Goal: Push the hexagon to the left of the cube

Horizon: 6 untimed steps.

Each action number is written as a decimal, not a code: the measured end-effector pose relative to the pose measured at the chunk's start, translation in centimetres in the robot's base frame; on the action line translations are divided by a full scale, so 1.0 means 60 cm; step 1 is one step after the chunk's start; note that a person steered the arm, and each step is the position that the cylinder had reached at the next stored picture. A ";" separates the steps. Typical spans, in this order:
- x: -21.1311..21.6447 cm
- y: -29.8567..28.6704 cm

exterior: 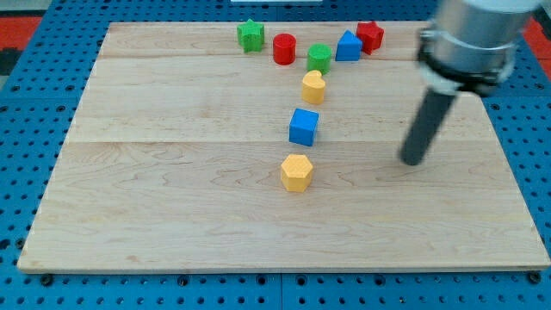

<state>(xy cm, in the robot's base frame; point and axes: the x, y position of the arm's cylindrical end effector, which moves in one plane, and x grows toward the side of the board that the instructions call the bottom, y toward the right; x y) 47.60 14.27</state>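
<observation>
A yellow hexagon (296,172) lies near the middle of the wooden board (172,189). A blue cube (303,127) sits just above it, slightly to the right. My tip (412,160) is on the board at the view's right, well to the right of both blocks and touching neither. The rod rises from it toward the arm at the top right.
Along the view's top stand a green star-like block (250,35), a red cylinder (284,48), a green cylinder (319,57), a blue block (348,46) and a red block (370,35). A second yellow block (313,87) sits above the cube.
</observation>
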 end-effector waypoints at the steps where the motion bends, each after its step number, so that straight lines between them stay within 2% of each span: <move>1: 0.083 -0.015; 2: 0.095 -0.136; 4: -0.049 -0.312; 5: -0.039 -0.316; 6: -0.077 -0.276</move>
